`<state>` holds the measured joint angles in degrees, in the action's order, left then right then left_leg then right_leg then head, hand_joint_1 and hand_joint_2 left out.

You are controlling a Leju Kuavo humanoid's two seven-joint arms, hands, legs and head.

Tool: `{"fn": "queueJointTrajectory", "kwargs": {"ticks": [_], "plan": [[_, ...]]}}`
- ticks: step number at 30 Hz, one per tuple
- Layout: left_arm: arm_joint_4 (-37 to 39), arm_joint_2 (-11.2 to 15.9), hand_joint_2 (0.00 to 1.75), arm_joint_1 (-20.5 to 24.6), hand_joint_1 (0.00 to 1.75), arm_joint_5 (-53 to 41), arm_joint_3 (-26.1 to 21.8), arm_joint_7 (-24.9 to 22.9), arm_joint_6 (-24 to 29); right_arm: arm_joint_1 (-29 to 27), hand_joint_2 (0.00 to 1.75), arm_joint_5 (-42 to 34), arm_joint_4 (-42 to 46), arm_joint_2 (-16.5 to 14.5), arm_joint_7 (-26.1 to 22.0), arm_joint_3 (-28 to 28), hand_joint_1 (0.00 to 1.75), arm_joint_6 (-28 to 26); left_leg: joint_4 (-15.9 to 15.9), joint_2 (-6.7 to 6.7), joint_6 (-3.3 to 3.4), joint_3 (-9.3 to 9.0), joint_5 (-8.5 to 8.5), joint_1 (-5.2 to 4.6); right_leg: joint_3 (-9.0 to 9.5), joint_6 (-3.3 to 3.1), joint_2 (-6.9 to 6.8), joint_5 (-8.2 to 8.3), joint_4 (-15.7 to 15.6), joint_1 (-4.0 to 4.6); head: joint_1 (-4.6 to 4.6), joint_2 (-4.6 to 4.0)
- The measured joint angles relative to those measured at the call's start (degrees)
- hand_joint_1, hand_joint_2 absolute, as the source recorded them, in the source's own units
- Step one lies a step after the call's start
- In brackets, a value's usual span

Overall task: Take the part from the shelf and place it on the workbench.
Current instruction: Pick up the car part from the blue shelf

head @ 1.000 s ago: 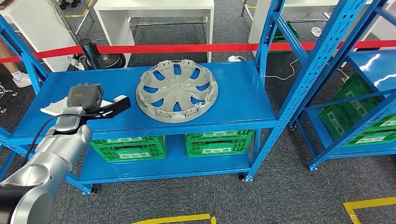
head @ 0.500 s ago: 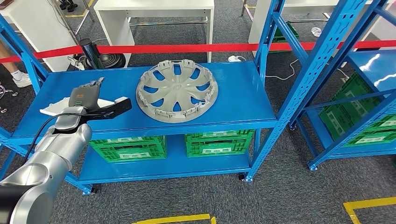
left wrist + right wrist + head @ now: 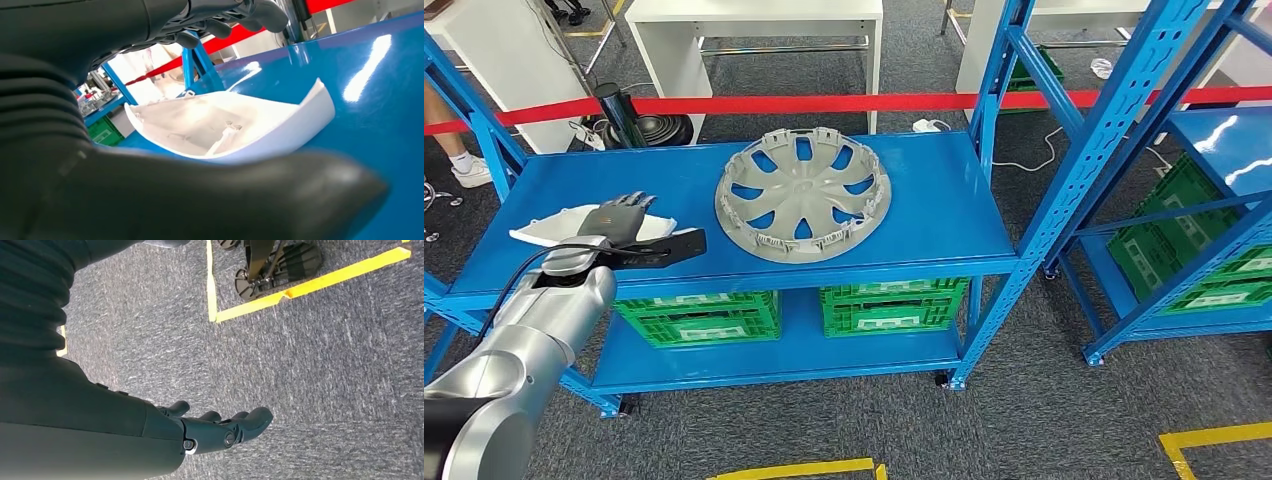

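Note:
A white curved plastic part point(image 3: 542, 231) lies at the left end of the blue shelf top point(image 3: 944, 215). My left hand point(image 3: 620, 224) hangs just over it, palm down, with the dark fingers spread above the part and the thumb pointing forward below them. In the left wrist view the white part point(image 3: 235, 127) sits on the shelf between the fingers point(image 3: 260, 12) above it and the thumb point(image 3: 250, 195) on the near side, and neither touches it. My right hand point(image 3: 220, 430) hangs by the floor with its fingers apart and nothing in them.
A grey wheel cover point(image 3: 804, 193) lies on the middle of the shelf, right of my left hand. Green crates point(image 3: 699, 315) stand on the lower level. Red barrier tape point(image 3: 824, 103) runs behind, and a second blue rack point(image 3: 1214, 200) stands at the right.
My left hand has turned a little and shifted slightly over the white part. The part and wheel cover have not moved.

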<state>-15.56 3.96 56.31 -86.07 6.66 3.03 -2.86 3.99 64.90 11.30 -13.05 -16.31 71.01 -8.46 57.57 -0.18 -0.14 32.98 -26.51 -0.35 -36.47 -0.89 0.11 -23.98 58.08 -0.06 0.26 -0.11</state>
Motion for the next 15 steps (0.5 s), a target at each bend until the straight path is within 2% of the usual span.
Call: {"fn": "queueJointTrajectory", "kwargs": {"ticks": [6, 15], "plan": [[0.0, 0.7, 0.00, 0.6, 0.00, -0.2, 0.0, 0.9, -5.4, 0.0, 1.75, 0.1, 0.0, 0.0, 0.0, 0.0, 0.00, 0.2, 0.0, 0.00, 0.00, 0.00, 0.00, 0.00, 0.00, 0.00, 0.00, 0.00, 0.0, 0.00, 0.00, 0.00], [0.0, 1.5, 0.00, 0.6, 0.00, -0.3, 0.1, -0.9, -5.7, 0.0, 1.75, 0.4, 0.0, 0.0, -0.1, 0.0, 0.00, 0.4, 0.0, 0.00, 0.00, 0.00, 0.00, 0.00, 0.00, 0.00, 0.00, 0.00, 0.0, 0.00, 0.00, 0.00]]}}
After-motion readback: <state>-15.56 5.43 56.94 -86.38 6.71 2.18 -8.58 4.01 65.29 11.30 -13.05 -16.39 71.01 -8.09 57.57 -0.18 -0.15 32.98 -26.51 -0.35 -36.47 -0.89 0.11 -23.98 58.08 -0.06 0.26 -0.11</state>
